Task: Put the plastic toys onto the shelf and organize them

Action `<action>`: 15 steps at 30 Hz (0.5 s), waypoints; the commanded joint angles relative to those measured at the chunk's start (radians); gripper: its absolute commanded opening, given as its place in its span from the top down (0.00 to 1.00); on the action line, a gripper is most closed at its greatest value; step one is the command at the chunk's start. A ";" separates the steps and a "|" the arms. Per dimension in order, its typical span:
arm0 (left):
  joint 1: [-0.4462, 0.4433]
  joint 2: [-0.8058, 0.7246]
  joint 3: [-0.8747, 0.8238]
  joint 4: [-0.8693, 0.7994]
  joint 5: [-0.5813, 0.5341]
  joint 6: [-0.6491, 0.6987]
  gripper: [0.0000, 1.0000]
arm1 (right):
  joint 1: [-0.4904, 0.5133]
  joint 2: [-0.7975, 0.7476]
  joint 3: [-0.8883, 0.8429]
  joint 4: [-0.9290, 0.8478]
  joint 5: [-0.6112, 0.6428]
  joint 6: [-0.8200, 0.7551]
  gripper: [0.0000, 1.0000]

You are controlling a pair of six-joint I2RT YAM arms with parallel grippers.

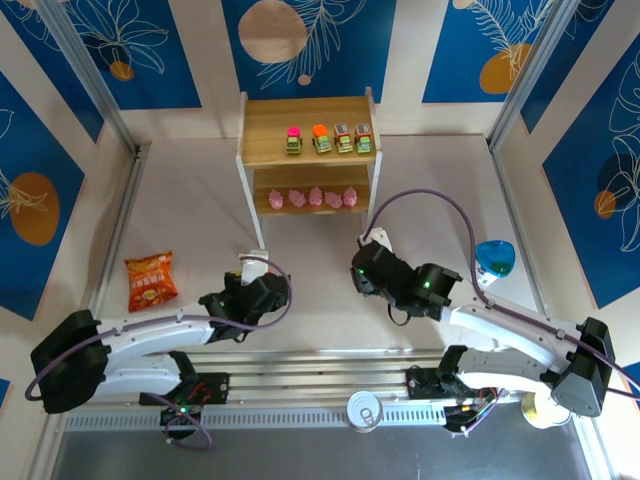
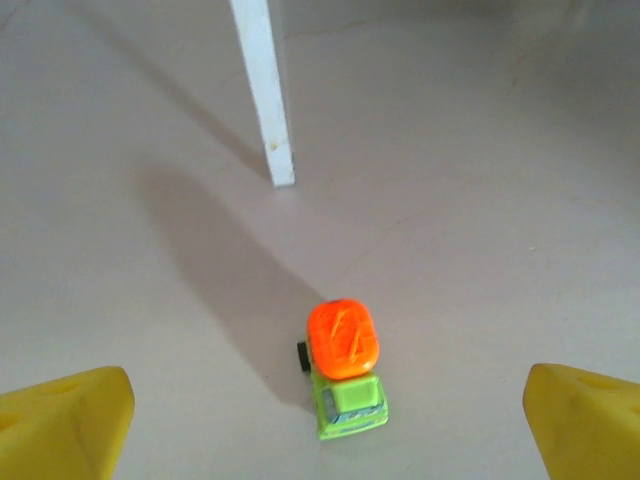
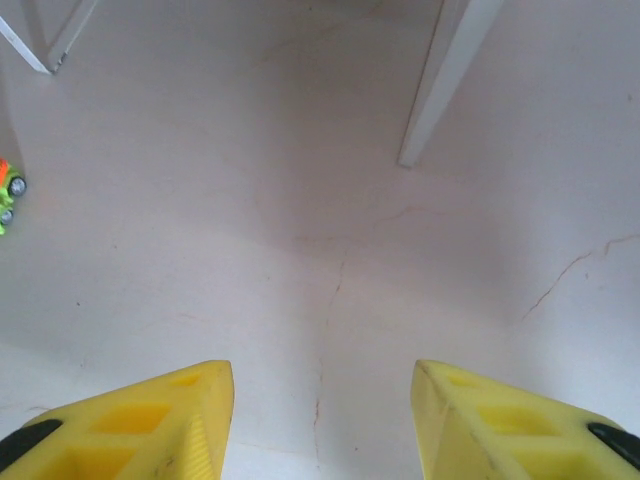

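Toy car point(image 2: 345, 385) with a green body and an orange top stands on the table point(image 2: 500, 200), near the foot of the shelf's left front leg point(image 2: 268, 100). Its long axis runs from the left gripper point(image 2: 326, 372) toward that leg, leaning slightly to one side. The green cab end faces the wrist camera and the orange end faces the leg. Its near end lies about midway between the tips of the two yellow fingers point(image 2: 70, 415), touching neither. That gripper is spread wide and holds nothing.

The right gripper point(image 3: 322, 395) hovers over bare table near the right front leg point(image 3: 445, 80), jaws partly apart with nothing between them. The same car peeks in at the left edge of its wrist view.

On the shelf point(image 1: 300, 112), four cars point(image 1: 343, 138) line the top board and five pink figures point(image 1: 315, 197) line the lower one.
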 commanded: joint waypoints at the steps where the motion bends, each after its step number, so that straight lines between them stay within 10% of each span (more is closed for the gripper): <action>1: -0.020 0.049 0.048 -0.090 -0.039 -0.162 0.00 | -0.013 -0.039 -0.058 0.075 -0.038 0.010 0.50; 15: -0.028 0.213 0.134 -0.173 -0.022 -0.356 0.08 | -0.042 -0.117 -0.264 0.247 -0.082 0.016 0.50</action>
